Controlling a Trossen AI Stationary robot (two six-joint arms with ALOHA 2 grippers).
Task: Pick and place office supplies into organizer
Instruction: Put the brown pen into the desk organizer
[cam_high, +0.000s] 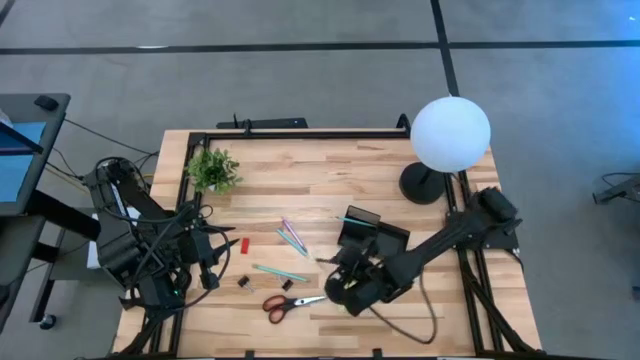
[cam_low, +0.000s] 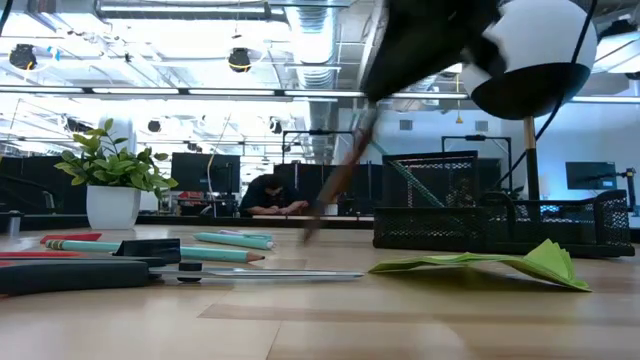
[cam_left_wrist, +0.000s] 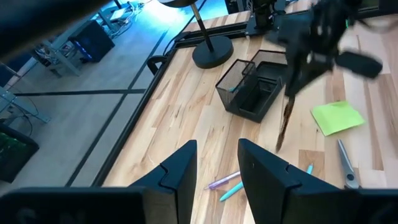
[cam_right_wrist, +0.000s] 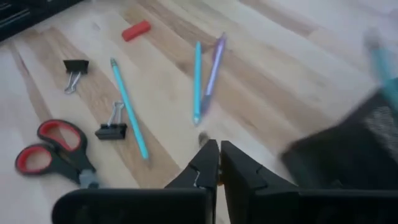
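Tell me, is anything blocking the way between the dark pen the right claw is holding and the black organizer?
Nothing visible does. The right gripper holds the dark pen close beside the organizer, with only bare table between them.

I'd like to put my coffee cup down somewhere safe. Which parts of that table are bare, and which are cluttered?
Bare wood lies between the potted plant and the globe lamp along the far edge. The near middle is crowded: pens, red block, black clips, scissors, organizer, and both grippers, left and right.
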